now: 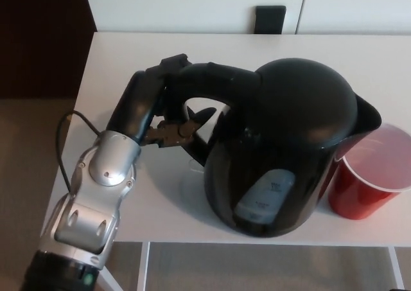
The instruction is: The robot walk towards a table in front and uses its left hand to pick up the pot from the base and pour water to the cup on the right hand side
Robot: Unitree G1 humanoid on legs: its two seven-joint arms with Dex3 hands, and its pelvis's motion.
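Behind the pot (282, 149), the cup (366, 182) sits partly hidden.

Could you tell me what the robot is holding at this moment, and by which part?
The left hand holds the black kettle by its handle, fingers wrapped around it.
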